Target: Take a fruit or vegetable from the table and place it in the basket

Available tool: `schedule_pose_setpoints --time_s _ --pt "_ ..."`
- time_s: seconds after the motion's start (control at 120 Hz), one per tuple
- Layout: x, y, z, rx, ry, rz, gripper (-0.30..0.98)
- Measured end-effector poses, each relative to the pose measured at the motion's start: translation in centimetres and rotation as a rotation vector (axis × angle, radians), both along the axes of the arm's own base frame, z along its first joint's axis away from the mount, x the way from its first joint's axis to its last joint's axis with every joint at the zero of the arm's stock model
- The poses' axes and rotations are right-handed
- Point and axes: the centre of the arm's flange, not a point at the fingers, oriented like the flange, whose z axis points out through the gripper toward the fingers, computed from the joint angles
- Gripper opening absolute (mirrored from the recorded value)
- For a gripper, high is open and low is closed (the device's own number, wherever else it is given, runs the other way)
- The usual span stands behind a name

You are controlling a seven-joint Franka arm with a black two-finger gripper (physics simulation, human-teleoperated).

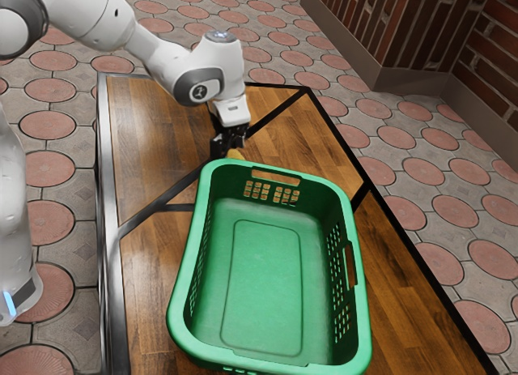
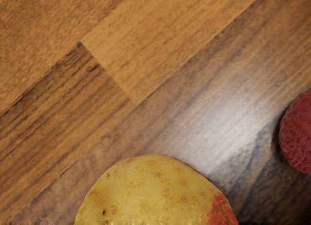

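Brick walls (image 1: 396,27); grey paving (image 1: 409,294) with pink discs; wooden table (image 1: 150,140), black-edged

From my remote station I could read no words, numbers or brand names in either view. In the exterior view, toward 11 o'clock from its centre, I saw a small pale emblem (image 1: 198,91) on a dark round cap on the white arm (image 1: 166,61), too small for me to make out. Between 11 and 12 o'clock, I saw a tiny dark marking (image 1: 233,108) on the arm's white end piece, also too small to read.
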Motion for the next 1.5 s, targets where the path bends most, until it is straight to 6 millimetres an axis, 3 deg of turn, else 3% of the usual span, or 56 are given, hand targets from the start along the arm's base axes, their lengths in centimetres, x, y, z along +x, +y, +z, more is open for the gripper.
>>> schedule_pose_setpoints --time_s 0.6,0.783,0.975,1.25,1.333,1.5 --pt "0.6 -0.1 -1.4 -0.028 -0.012 0.016 0.66" --pt "0.8 -0.1 -1.9 -0.043 -0.012 0.028 0.57" --pt "0.9 0.0 -2.1 -0.049 -0.019 0.056 0.40" --pt "0.9 0.1 -1.2 -0.053 -0.033 0.090 0.26" --pt "0.8 0.1 -0.2 -0.060 -0.041 0.092 0.17" --pt "0.5 -0.2 2.0 -0.084 -0.040 0.091 0.16"
